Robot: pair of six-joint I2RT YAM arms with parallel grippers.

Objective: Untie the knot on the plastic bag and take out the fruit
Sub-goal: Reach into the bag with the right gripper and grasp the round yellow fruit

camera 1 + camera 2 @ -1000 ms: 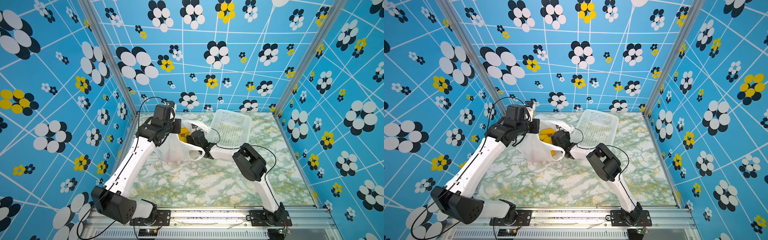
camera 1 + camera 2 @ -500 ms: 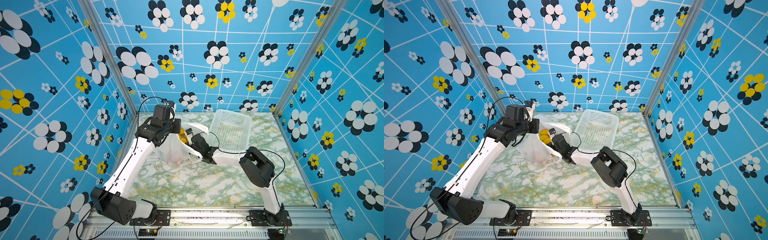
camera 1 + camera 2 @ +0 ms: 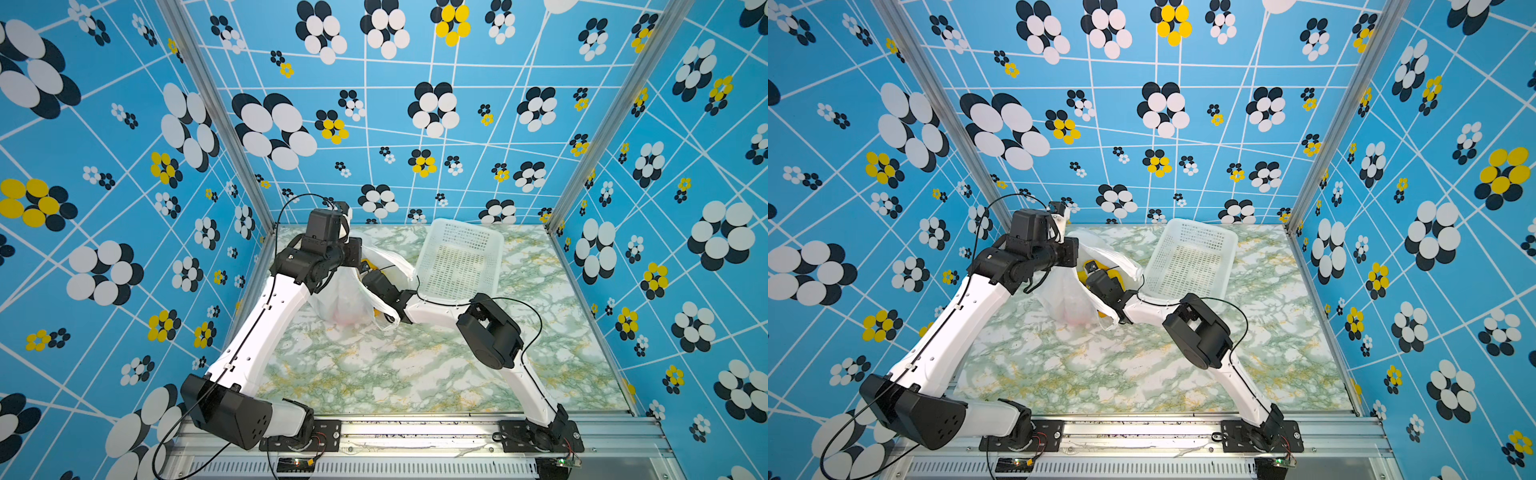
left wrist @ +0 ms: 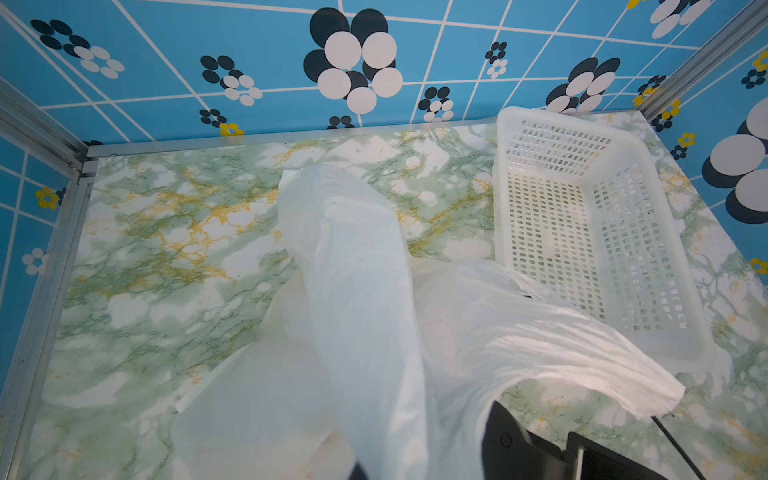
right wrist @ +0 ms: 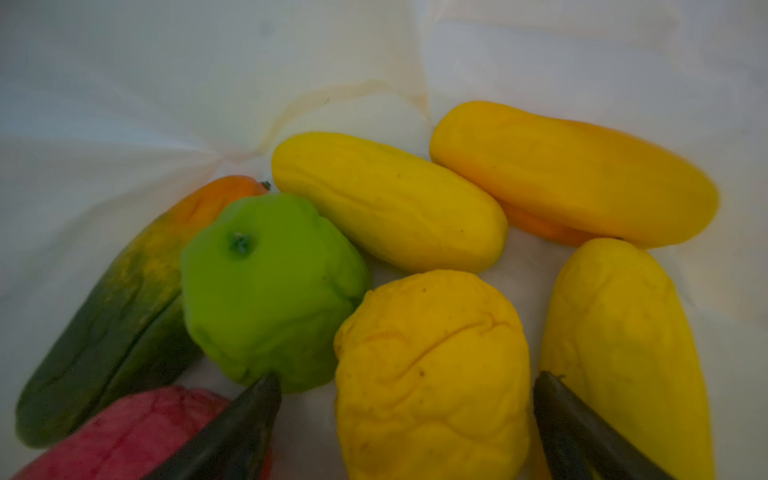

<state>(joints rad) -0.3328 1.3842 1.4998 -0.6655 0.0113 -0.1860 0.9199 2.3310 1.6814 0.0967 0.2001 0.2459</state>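
Bag [image 3: 340, 299] near tabletop [image 3: 415, 365] far-left corner. Mouth open, no knot seen. Left tool [image 3: 1077, 254] pinched shut on bag rim, holding it up. Right tool [image 5: 407, 378] inside bag, jaws apart astride round yellow fruit [image 5: 428, 324]. Green apple [image 5: 266, 286] and long yellow ones [image 5: 386, 199] crowd it. Basket [image 3: 465, 237] just beside bag, by far edge: empty.

Risks:
- Closing jaws catch film or a neighbour.
- Loop [image 3: 386, 318] draped at right arm snags on withdrawal, dragging bag.
- Rim slips, mouth collapses.

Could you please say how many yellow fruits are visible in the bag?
4: a long yellow fruit by the green apple, a yellow-orange one beside it, a wrinkled round one between the right gripper's fingertips, a plump one alongside. Others may be hidden.
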